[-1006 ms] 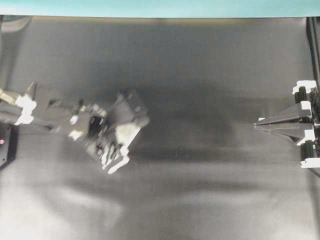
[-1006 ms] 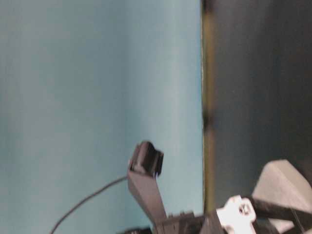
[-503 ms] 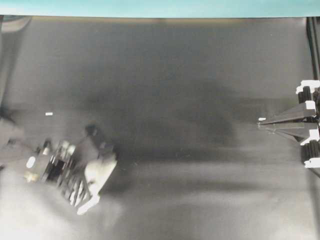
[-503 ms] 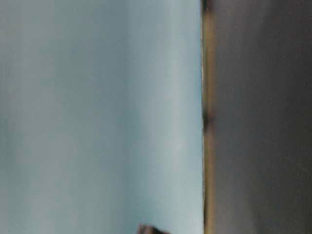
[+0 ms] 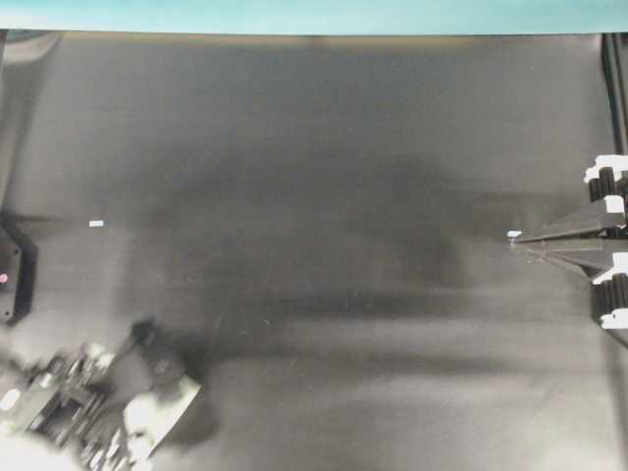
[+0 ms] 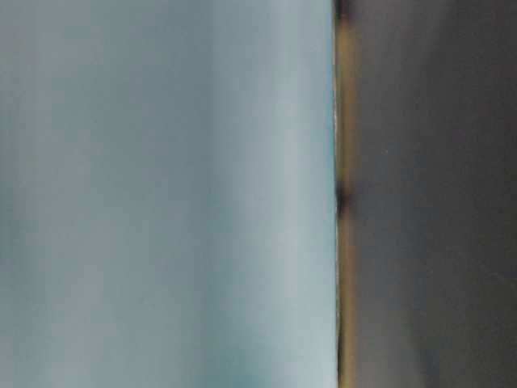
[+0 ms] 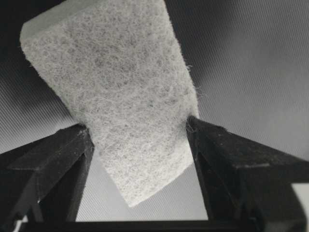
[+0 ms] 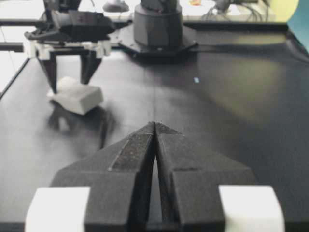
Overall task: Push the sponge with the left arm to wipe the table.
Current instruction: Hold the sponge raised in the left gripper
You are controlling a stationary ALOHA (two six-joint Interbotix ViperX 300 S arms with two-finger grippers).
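The left pincer (image 7: 140, 140) pinches the tilted sponge (image 7: 116, 92) against the bench (image 5: 324, 147) at lower left for wiping, while the right pincer (image 8: 155, 126) rests pressed together.

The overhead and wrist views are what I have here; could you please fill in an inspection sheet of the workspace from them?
Surface: table, black, dull sheen with faint streaks.
Job's things: sponge, white, between the fingers of the left gripper at the table's near-left corner in the overhead view.
Clutter: tiny pale speck near the left edge.
Grippers: left straddles the sponge, contact unclear; right gripper shut, parked at the right edge.
Cables: nothing seen clearly.
Surroundings: teal strip along the far edge.
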